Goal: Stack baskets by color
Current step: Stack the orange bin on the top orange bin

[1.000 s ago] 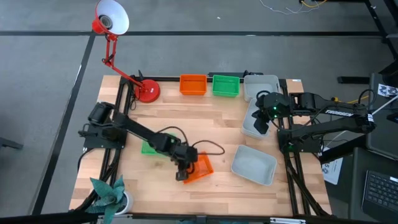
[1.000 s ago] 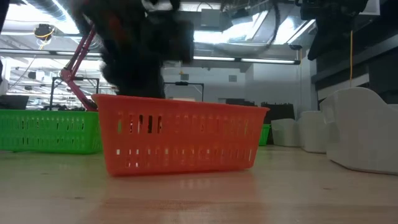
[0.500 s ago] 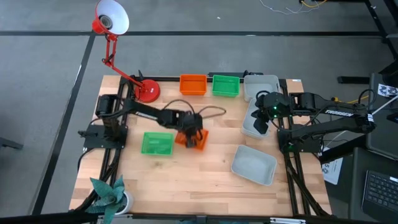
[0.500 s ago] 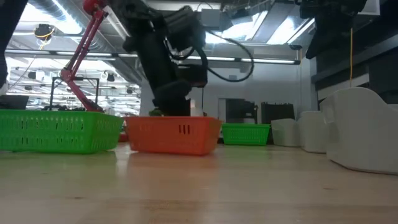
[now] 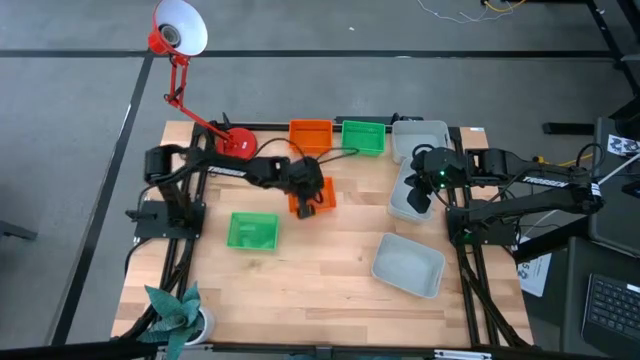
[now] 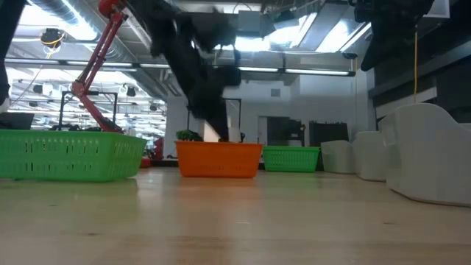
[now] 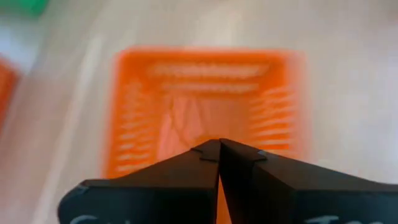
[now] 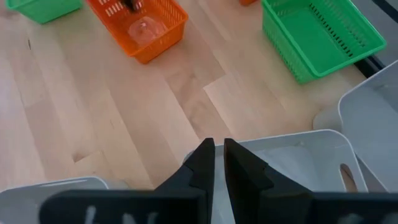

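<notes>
**Observer:** Orange plastic was what your left claw (image 7: 219, 144) had clenched: the thin wall of one orange basket (image 6: 218, 160). It sat toward the back of the counter (image 5: 330, 290), just in front of the second orange basket (image 5: 310, 136) at the rear edge.

**Operator:** Why grip the wall and not the whole bin?

**Observer:** The claw was too narrow to span it, I'd judge. Pinching one wall let you carry the basket with its mouth up, ready to nest. From the low view it looked on the counter or barely above it; I couldn't tell which.

**Operator:** And the right side?

**Observer:** Your right claw (image 8: 215, 148) stood over a grey basket (image 5: 405, 205) near the right edge. Its jaws were almost together high above the rim, so I read it as empty, parked over its bin. Another grey basket (image 5: 420, 132) lay just behind it at the back, so you were well placed for the grey stack.

**Operator:** What else lay around?

**Observer:** A green basket (image 5: 363, 138) was in the rear row between orange and grey. A loose green one (image 5: 251, 230) lay on the left. A third grey one (image 5: 408, 265) lay at front right. The red lamp base (image 5: 238, 147) stood left of the rear orange, close enough to mind on your approach.
</notes>
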Robot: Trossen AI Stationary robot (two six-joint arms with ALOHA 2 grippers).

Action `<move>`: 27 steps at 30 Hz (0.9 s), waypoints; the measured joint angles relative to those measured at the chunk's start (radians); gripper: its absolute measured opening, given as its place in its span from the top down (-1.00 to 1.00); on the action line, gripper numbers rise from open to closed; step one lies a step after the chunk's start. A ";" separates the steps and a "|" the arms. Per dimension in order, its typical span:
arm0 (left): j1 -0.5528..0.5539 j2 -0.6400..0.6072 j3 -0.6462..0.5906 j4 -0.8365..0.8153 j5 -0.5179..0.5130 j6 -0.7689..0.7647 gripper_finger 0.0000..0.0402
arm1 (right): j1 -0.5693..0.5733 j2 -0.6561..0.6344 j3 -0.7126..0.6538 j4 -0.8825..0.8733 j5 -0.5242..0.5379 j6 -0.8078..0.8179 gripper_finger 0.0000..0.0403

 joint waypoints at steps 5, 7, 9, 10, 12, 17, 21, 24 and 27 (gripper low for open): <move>-0.107 -0.124 0.000 0.000 0.007 -0.043 1.00 | 0.000 0.000 0.000 -0.002 0.000 0.001 0.82; -0.147 -0.155 0.000 0.002 0.007 -0.012 1.00 | 0.000 0.000 0.000 -0.004 0.000 0.001 0.82; -0.184 -0.172 0.000 -0.002 0.008 0.022 1.00 | 0.000 0.000 0.000 -0.004 0.000 0.002 0.82; -0.199 -0.176 0.000 0.004 0.008 0.034 1.00 | 0.000 0.000 0.000 -0.004 0.000 0.003 0.82; -0.219 -0.178 0.000 0.010 -0.003 0.037 0.99 | 0.000 0.000 0.000 -0.004 0.000 0.003 0.82; -0.229 -0.144 0.000 -0.014 -0.017 0.037 0.81 | 0.000 0.000 0.000 -0.004 0.000 0.003 0.82; -0.218 -0.101 0.000 -0.015 -0.072 0.055 0.60 | 0.000 0.000 0.000 -0.010 0.000 0.003 0.82; -0.206 -0.075 0.001 -0.003 -0.126 0.061 0.48 | 0.000 0.000 0.000 -0.011 0.000 0.003 0.82; -0.190 -0.054 0.004 0.004 -0.137 0.053 0.43 | 0.000 0.000 0.000 -0.011 0.000 0.004 0.82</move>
